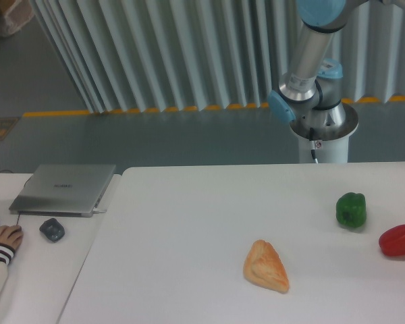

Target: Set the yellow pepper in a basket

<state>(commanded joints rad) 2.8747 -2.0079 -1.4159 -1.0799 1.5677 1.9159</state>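
Observation:
The yellow pepper is out of view, and so is any basket. My gripper is out of the frame too; only the arm's grey links and blue joints (304, 74) show at the upper right, behind the table's far edge.
A green pepper (351, 209) and a red pepper (397, 240) lie near the white table's (189, 229) right edge. An orange-tan wedge pastry (266, 266) lies at centre front. On the left side table are a laptop (64, 188), a mouse (52, 229) and a person's hand (3, 239).

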